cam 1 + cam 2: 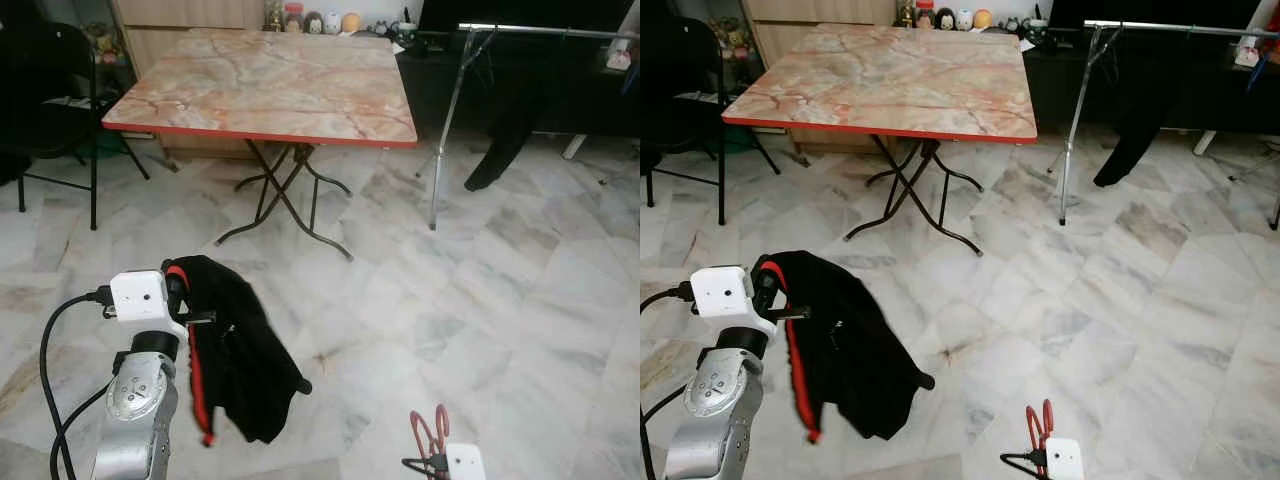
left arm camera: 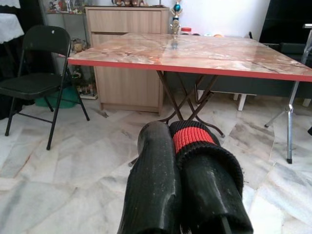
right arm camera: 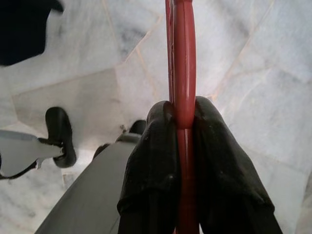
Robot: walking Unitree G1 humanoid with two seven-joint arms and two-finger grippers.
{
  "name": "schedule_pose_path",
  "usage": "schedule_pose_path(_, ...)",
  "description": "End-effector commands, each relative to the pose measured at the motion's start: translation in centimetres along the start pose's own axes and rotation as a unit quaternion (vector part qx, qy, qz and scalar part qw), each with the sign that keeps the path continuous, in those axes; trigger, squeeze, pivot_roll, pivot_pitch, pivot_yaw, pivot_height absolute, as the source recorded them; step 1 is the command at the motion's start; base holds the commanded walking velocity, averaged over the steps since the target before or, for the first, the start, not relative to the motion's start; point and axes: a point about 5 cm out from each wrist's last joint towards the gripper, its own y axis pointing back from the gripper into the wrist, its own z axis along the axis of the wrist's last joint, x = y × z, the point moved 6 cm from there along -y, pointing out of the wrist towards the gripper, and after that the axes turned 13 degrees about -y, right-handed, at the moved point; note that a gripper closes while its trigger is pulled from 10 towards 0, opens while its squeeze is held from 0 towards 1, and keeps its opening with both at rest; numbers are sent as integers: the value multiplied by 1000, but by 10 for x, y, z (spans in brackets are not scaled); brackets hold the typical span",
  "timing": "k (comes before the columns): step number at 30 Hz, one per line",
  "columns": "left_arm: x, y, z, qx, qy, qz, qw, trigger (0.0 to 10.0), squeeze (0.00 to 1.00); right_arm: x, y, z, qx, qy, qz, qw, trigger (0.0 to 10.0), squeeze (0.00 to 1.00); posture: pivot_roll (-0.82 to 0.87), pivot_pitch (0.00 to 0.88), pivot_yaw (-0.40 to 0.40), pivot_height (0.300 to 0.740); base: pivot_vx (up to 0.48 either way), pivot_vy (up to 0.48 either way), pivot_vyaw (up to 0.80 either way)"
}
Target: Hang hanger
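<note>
The red hanger [image 3: 184, 73] is sitting pinched between the right gripper [image 3: 184, 146] fingers, low at the robot's side, apparently ready for carrying. The left gripper [image 2: 183, 180] is clamping a black garment [image 1: 235, 350], draped below it. The clothes rail [image 1: 540, 32] is standing well ahead, beyond both grippers, right of the marble table [image 1: 270, 85].

A folding table [image 1: 270, 85] is set ahead on the floor [image 1: 480, 290], with a chair [image 1: 60, 100] to its left and a cabinet [image 2: 127, 58] behind it. A clothes rack [image 1: 455, 95] is placed to the table's right.
</note>
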Motion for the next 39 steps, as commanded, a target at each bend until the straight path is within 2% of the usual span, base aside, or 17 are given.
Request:
schedule_pose_path(1, 2, -2, 11, -17, -2, 5, 1000, 10000, 0, -3, -1, 7, -2, 8, -2, 1000, 10000, 0, 102, 0, -47, 740, 0, 0, 0)
schedule_pose_path(4, 3, -4, 15, -23, -4, 5, 1000, 10000, 0, -6, -3, 19, -8, 13, -5, 1000, 10000, 0, 107, 0, -49, 740, 165, 0, 0)
schedule_pose_path(7, 4, -5, 16, -26, -6, 7, 1000, 10000, 0, -6, -3, 22, -9, 13, -5, 1000, 10000, 0, 107, 0, -50, 740, 255, 0, 0)
schedule_pose_path(14, 15, -9, 20, -31, -15, 17, 999, 10000, 0, 2, -6, 41, -22, 15, 2, 1000, 10000, 0, 114, 0, -46, 740, 325, 0, 0)
schedule_pose_path(18, 14, -8, 20, -30, -11, 15, 999, 10000, 0, 1, -5, 36, -22, 20, 5, 1000, 10000, 0, 113, 0, -45, 740, 373, 0, 0)
schedule_pose_path(24, 3, -5, 17, -24, -1, -2, 1000, 10000, 0, -3, -5, 37, -23, 33, 2, 999, 10000, 0, 99, 0, -42, 740, 384, 0, 0)
schedule_pose_path(29, 3, -7, 16, -22, -2, -6, 1000, 10000, 0, 4, -5, 37, -37, 10, 6, 999, 10000, 0, 85, 0, -33, 740, 398, 0, 0)
schedule_pose_path(36, 1, -8, 18, -23, 0, -7, 1000, 10000, 0, 6, -5, 37, -37, 14, 5, 999, 10000, 0, 89, 0, -41, 740, 401, 0, 0)
schedule_pose_path(39, 0, -8, 19, -24, 0, -8, 1000, 10000, 0, 13, -4, 31, -37, 19, 8, 999, 10000, 0, 93, 0, -43, 740, 401, 0, 0)
